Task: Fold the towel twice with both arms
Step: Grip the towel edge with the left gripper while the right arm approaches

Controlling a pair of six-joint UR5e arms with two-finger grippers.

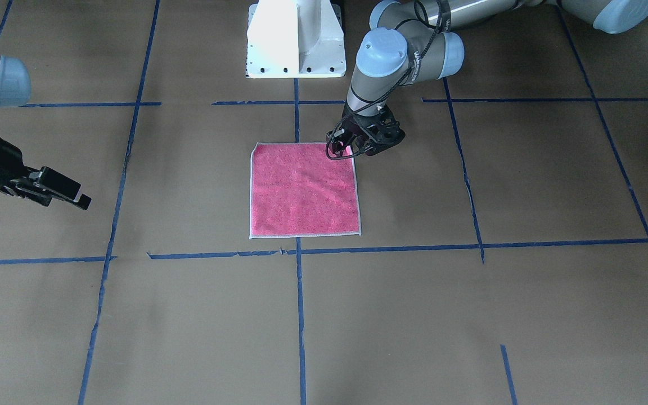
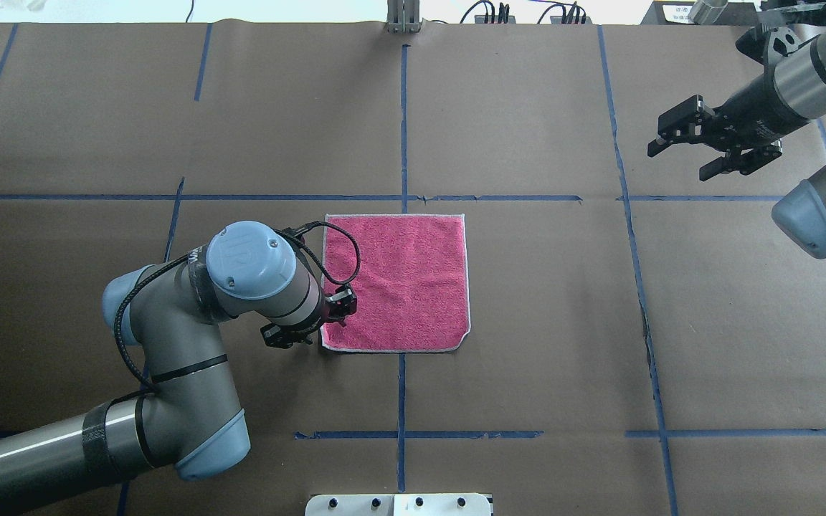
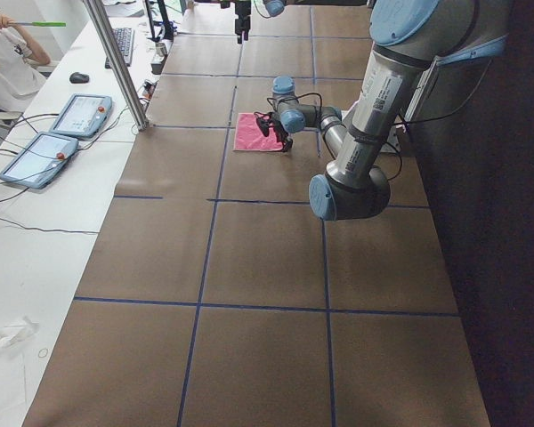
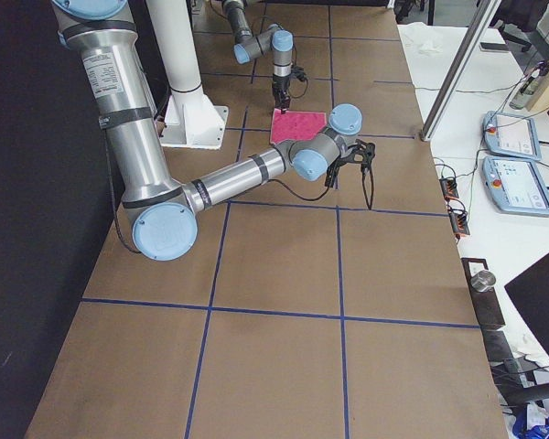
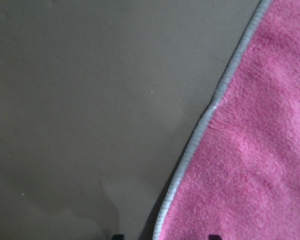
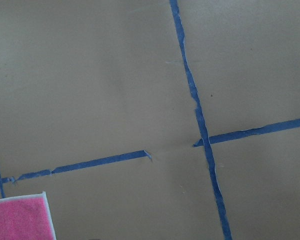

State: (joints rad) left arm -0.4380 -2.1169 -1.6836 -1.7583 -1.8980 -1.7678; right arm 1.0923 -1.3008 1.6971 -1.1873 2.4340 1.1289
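The towel lies flat and unfolded at the table's middle, pink-red face up, with pale edging all round; it also shows in the overhead view. My left gripper is down at the towel's corner nearest the robot on its left side. In the left wrist view the towel's edge runs between two black fingertips that stand apart, so the gripper is open. My right gripper is open and empty, held up far off to the towel's right. The right wrist view shows only a towel corner.
Brown paper with blue tape lines covers the table. The white pedestal stands at the robot's edge behind the towel. A metal post and tablets are on the operators' side.
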